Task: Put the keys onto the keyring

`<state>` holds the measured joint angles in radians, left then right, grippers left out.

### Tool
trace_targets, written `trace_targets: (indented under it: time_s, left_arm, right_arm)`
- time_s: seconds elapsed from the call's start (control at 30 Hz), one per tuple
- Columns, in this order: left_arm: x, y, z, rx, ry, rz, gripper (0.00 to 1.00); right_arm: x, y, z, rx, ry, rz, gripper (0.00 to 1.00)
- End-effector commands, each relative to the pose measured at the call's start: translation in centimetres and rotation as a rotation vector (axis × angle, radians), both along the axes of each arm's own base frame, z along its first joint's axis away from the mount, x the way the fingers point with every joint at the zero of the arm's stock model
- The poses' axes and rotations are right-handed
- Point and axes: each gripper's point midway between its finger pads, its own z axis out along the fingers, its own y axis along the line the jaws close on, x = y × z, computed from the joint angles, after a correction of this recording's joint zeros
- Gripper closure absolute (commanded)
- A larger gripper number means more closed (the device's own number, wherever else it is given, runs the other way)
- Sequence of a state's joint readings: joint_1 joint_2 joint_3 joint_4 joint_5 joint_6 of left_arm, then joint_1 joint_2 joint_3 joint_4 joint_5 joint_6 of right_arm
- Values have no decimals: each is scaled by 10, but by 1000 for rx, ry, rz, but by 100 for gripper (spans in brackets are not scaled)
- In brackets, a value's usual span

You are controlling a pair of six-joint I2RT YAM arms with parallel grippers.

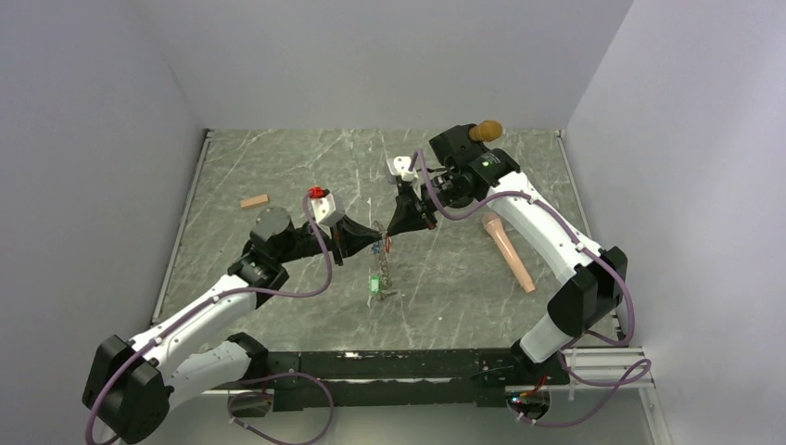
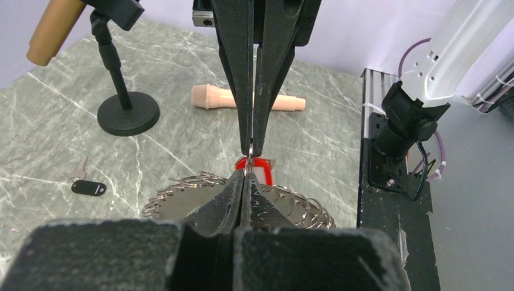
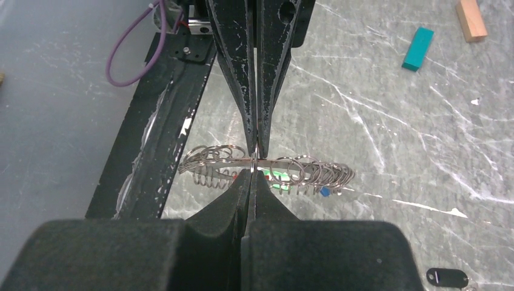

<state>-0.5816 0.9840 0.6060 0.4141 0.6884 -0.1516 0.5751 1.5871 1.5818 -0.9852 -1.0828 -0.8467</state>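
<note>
From above, the left pincer (image 1: 369, 241) and right pincer (image 1: 393, 230) are seen tip to tip, both clamped shut on the keyring (image 1: 381, 269), held above the worktop (image 1: 278, 167). In the left wrist view, a red-tagged key (image 2: 251, 163) is seen at the tips. In the right wrist view, a green-tagged key (image 3: 280, 176) is seen on the ring. Threading the red key is judged in hand; next it must be slid fully on.

It was a robotics lab's test cell. A white left arm (image 1: 185, 320) and right arm (image 1: 538, 222) stood bolted to a black base (image 1: 399, 363) at the near edge of a marble-patterned tabletop (image 1: 278, 167). Plain pale walls (image 1: 389, 56) boxed it in. Purple cables (image 1: 326, 269) looped along the arms beside an aluminium rail (image 1: 607, 355).
</note>
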Motion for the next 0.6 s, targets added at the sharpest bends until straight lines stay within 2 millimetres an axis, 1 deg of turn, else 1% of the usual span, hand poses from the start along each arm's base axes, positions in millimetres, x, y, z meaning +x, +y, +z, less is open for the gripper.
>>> trace_targets:
  time_s: [0.0, 0.17, 0.57]
  left_arm:
    - [-1, -4, 22, -28, -66, -32, 100]
    - [-2, -8, 19, -14, -44, -62, 100]
    - [-3, -3, 26, -28, -70, -49, 100]
  right_arm:
    - [-11, 0, 19, 82, -12, 55, 100]
    - [-11, 0, 16, 80, -9, 54, 100]
    - [-4, 1, 1, 38, -3, 24, 100]
